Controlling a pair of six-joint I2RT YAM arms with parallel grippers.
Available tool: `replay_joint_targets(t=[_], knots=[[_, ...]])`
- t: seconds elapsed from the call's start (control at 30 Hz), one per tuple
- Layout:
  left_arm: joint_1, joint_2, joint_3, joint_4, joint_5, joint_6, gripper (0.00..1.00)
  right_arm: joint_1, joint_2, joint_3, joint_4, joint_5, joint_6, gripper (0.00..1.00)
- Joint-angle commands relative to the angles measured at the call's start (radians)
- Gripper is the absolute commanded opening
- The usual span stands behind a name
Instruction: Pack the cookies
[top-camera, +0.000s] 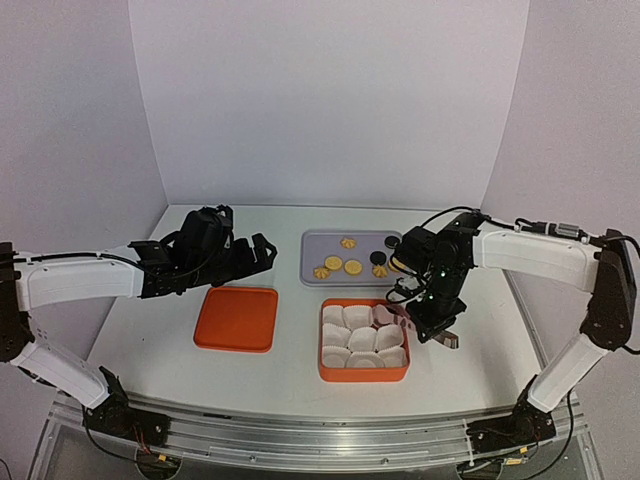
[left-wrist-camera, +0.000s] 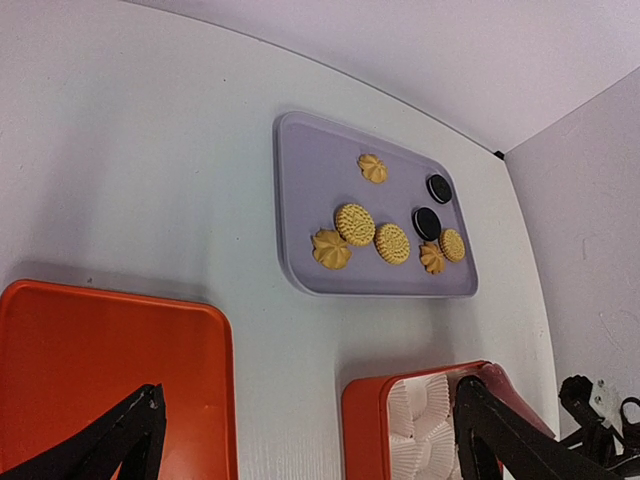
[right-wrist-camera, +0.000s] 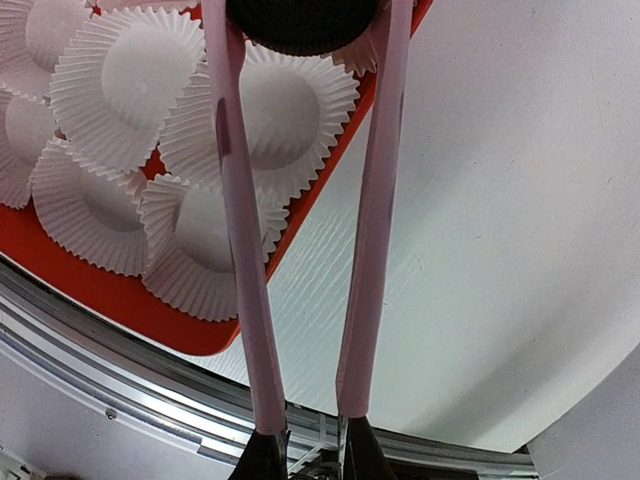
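Your right gripper (right-wrist-camera: 312, 455) is clenching a pair of pink tongs (right-wrist-camera: 365, 250), its two dark fingers pressing the long arms in from either side. At the far end of those arms the tongs are pinching a black cookie (right-wrist-camera: 300, 25) by its edges; the top of the wrist view is cutting part of it off. The cookie is hanging over the white paper cups (right-wrist-camera: 130, 85) in the orange box (right-wrist-camera: 150, 310), above the cup nearest the box's edge. You cannot tell whether it is touching the paper. To the right of the tongs, bare table (right-wrist-camera: 500, 250) is showing.

Your left gripper (left-wrist-camera: 310, 440) is hovering released, its fingers (left-wrist-camera: 125, 440) spread wide and gripping nothing. Well ahead of it the grey tray (left-wrist-camera: 300, 190) is lying flat, carrying the other cookies: six golden cookies (left-wrist-camera: 354, 224), both flat discs and ridged flowers, and two black cookies (left-wrist-camera: 427, 222) towards the tray's right end. Under its left finger the orange lid (left-wrist-camera: 100, 360) is lying on the table, and by its right finger a corner of the orange box is showing with cups inside.
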Motion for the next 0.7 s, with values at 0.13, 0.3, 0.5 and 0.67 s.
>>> replay_joint_targets(t=[0.13,0.3,0.5,0.67], knots=[[-0.001,-0.009,-0.006,0.042,0.010,0.006,1.00,0.010,0.023,0.039,0.010,0.031,0.012,0.09],[-0.001,-0.006,-0.003,0.041,0.010,0.004,1.00,0.010,0.030,0.043,0.013,0.034,0.014,0.11],[0.000,-0.006,-0.001,0.039,0.007,0.002,1.00,0.011,0.039,0.054,0.014,0.033,0.017,0.18],[-0.001,-0.003,0.001,0.039,0.007,-0.001,1.00,0.010,0.045,0.059,0.014,0.027,0.019,0.26]])
